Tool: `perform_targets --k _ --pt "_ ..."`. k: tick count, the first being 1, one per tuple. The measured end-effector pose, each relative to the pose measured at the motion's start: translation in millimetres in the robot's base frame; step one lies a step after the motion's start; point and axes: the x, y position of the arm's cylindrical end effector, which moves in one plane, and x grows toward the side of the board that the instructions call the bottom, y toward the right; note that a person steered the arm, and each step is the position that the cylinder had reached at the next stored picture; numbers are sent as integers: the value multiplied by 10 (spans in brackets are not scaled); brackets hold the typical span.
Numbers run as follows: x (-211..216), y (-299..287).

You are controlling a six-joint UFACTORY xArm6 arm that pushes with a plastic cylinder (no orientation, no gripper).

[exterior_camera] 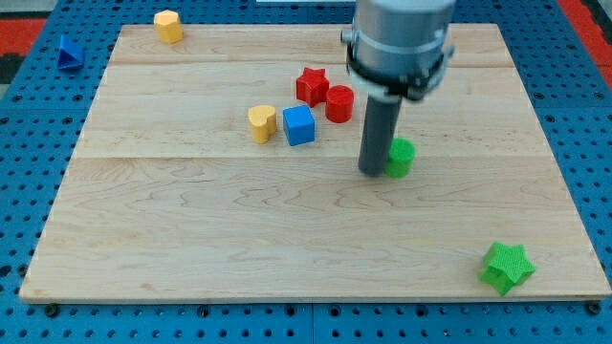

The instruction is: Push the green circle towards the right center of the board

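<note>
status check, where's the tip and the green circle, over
My tip down on the board, touching the green circle on its left side. Circle near board centre. Path to the right looks open; green star sits lower right.

A pale wooden board lies on a blue perforated table. Beyond the table's top corners, red flooring shows. Lighting is even.

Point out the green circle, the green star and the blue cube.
green circle (403, 157), camera view, on its visible right side beside the rod.
green star (506, 266), camera view, on its top face.
blue cube (298, 124), camera view, on its top face.
</note>
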Motion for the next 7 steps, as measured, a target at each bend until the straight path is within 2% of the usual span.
perform_targets --k 1,2,3,4,5,6,7 --pt "-365 145" --pt "-288 -29" --pt "-95 -101" --pt "180 342" --pt "199 771" --pt "506 891" --pt "572 1073"
